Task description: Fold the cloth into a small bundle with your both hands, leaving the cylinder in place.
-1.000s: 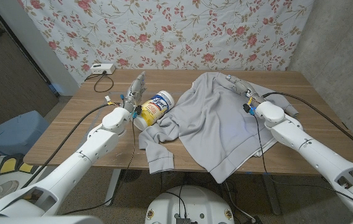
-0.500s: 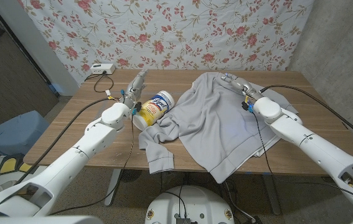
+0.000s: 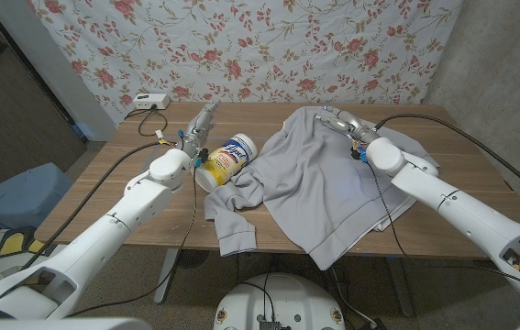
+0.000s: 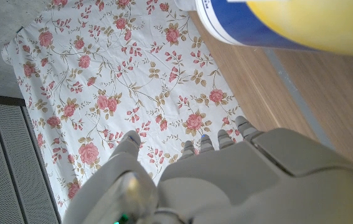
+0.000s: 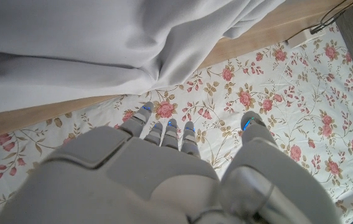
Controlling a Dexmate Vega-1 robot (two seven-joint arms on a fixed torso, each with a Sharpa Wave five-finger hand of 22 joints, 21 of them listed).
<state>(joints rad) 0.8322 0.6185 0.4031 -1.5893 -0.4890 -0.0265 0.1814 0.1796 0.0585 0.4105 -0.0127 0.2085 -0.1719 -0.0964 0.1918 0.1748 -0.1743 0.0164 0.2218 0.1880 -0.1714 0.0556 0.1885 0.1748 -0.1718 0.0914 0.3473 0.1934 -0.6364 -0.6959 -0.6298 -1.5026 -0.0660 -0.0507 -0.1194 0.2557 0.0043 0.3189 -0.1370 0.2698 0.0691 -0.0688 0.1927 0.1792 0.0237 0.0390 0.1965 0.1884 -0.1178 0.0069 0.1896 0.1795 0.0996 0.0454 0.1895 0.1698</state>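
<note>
A: Item one, the cloth (image 3: 319,183)?
B: Pale grey garment of soft knit, matte, lying rumpled over the right half of the wooden bench (image 3: 104,197). One sleeve trails to the front edge; a hem hangs a little past it. The right wrist view shows it in smooth rounded folds at the bench's rim.

A: Item two, the cylinder (image 3: 225,160)?
B: Plastic canister lying on its side, yellow body, white lid end, blue label. It lies just left of the cloth, its lower end touching the bunched sleeve. In the left wrist view its blue and yellow wall curves above the grained wood.

A: Left hand (image 3: 201,126)?
B: Grey, hard-shelled, raised just behind and left of the cylinder, fingers straight and a little apart, holding nothing.

A: Right hand (image 3: 340,120)?
B: Same make, over the cloth's far edge near the collar. Fingers extended and parted, blue lights at the tips; nothing is pinched. Whether it touches the fabric I cannot tell.

A: Sundries?
B: Floral backdrop (image 3: 269,46), roses on white; a small white box (image 3: 149,100) with a cable at the far left corner.
</note>
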